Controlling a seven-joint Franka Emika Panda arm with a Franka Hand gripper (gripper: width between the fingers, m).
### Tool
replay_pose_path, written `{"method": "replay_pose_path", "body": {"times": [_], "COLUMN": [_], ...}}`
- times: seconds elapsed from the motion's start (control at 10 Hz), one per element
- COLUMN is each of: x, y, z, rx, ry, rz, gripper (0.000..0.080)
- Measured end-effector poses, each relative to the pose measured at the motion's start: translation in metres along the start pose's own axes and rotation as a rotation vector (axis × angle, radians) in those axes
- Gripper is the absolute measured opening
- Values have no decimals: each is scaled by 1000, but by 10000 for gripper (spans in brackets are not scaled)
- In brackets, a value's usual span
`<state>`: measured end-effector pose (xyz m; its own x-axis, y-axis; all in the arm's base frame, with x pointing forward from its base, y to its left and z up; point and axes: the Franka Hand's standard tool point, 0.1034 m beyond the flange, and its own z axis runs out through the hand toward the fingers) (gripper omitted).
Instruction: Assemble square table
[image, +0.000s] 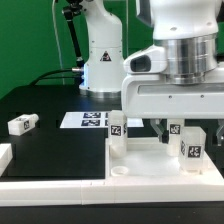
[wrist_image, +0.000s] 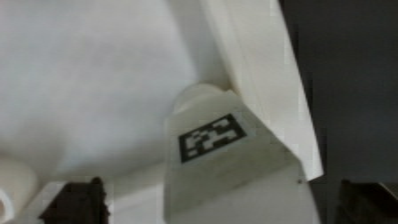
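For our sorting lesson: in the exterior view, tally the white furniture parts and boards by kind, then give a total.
Leg blocks: 4
Table top: 1
Marker board: 1
Total: 6

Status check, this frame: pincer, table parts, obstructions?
Pincer open, astride upright leg, not gripping. Tabletop flat; spare leg lying on black table. No obstruction seen.

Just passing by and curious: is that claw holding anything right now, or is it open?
Gripper: open, jaws wide apart on either side of a tagged white leg, not gripping it.
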<state>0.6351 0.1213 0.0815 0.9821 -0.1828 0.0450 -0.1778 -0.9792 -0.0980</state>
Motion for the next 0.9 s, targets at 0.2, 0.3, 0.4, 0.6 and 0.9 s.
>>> {"method": "replay_pose_path", "body": {"times": [0.2, 0.3, 0.4, 0.6, 0.9], "x": [-5, -4, -5, -5, -7], "y": [0, 0, -1, 4, 7], "z": [2, 2, 2, 3, 5], "rx": [5, 7, 7, 2, 12], "ry": [14, 15, 15, 13, -5], "rz": [20, 37, 94, 237, 647], "gripper": [637, 637, 455, 300, 297]}}
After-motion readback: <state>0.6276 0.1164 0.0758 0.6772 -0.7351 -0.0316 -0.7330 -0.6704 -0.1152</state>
